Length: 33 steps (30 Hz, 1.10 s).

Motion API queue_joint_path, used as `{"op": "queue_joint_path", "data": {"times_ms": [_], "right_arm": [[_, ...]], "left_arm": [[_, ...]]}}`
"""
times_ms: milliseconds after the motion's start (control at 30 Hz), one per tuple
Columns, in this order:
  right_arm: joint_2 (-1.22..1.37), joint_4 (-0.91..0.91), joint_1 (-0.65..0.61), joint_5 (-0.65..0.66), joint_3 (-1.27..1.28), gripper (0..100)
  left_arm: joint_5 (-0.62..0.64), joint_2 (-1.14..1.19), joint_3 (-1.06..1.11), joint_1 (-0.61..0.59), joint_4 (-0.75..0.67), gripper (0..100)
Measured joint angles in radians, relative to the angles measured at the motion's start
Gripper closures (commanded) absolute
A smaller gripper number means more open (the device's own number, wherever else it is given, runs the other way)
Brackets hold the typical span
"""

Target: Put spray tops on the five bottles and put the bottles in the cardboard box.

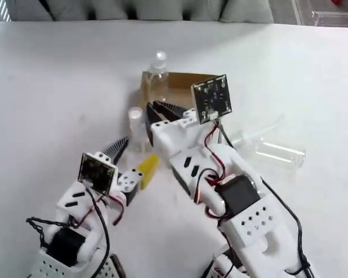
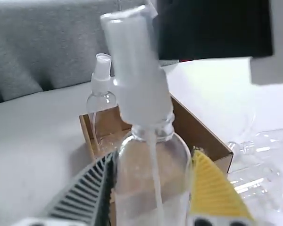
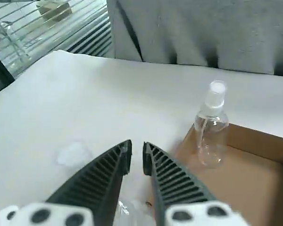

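In the high view, at the lower left of the frame, the left pincer (image 1: 134,155) is clamped on a clear bottle (image 1: 137,126), with a black finger on one side of it and a yellow finger on the other. The bottle stands upright with its long axis vertical, and the left wrist view shows a spray top (image 2: 137,70) already on its neck.

Just to the right, near the middle of the frame, the right pincer (image 1: 161,109) has its fingers barely parted and nothing between them. Its tips are close to the held bottle's top and to the near edge of the cardboard box (image 1: 182,84).

The box lies up and to the right of the held bottle, close by, and the right pincer sits partly between the two. A capped bottle (image 1: 156,72) already stands upright at the box's left end. Further right on the desk (image 1: 58,87), at least one uncapped bottle (image 1: 281,153) lies on its side, well apart from the box.

The left arm looks set to do the placing. The bottle probably has to go up and to the right, over the near wall. It would need to clear the right pincer and land beside the bottle already standing there.
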Motion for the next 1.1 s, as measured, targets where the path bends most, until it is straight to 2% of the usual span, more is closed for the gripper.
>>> {"op": "queue_joint_path", "data": {"times_ms": [467,767,900,1100], "right_arm": [[-0.173,0.189,0.002,0.000,0.000,97.8],[-0.192,0.198,0.212,0.000,0.000,97.8],[-0.209,0.117,0.169,0.000,-0.006,97.8],[-0.137,0.057,-0.018,0.000,-0.123,97.8]], "left_arm": [[-0.003,0.000,0.002,0.002,-0.032,98],[-0.003,0.000,0.002,0.002,-0.032,98],[-0.003,0.000,0.002,0.002,-0.032,98],[-0.003,0.000,0.002,0.002,-0.032,98]]}}
